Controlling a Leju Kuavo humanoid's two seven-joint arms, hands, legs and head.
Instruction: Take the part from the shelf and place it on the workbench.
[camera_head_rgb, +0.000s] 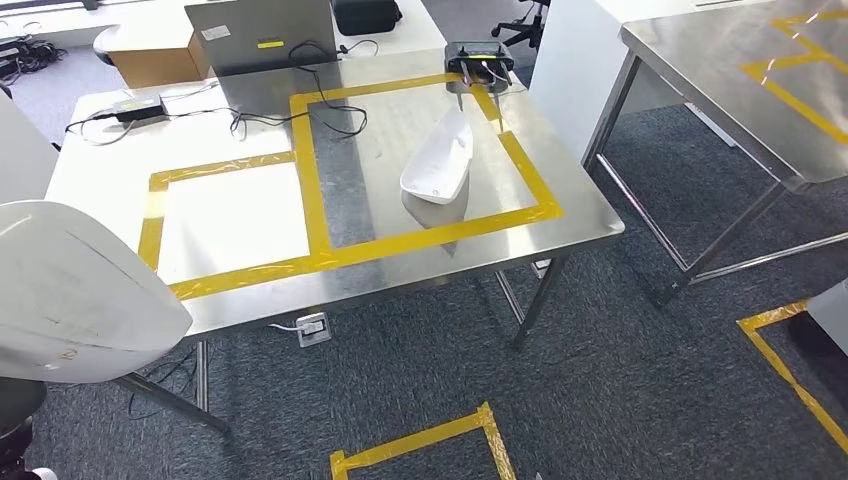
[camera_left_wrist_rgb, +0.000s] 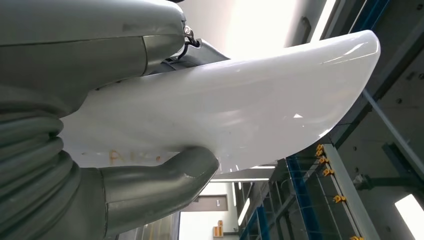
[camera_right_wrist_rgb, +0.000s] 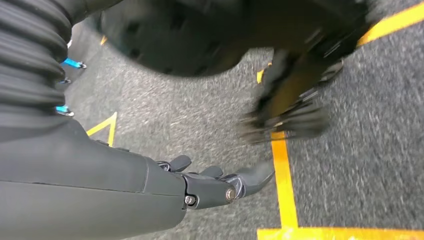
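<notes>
One glossy white curved plastic part (camera_left_wrist_rgb: 235, 105) is gripped in the left hand (camera_left_wrist_rgb: 150, 125), short of the steel workbench (camera_head_rgb: 585, 215). Right hand (camera_right_wrist_rgb: 220, 185) hangs empty, fingers extended. Risk: slick shell slipping during placement.

A lab or test workshop in an office-like room. A steel workbench (camera_head_rgb: 560, 215) carries yellow tape (camera_head_rgb: 310, 180) squares; behind the squares on it sit a laptop (camera_head_rgb: 262, 35), cables and a router (camera_head_rgb: 480, 57). Grey carpet (camera_head_rgb: 620, 380) below is taped too. Another steel table (camera_head_rgb: 740, 70) stands right of the workbench, and blue racking (camera_left_wrist_rgb: 300, 195) rises nearby.
</notes>
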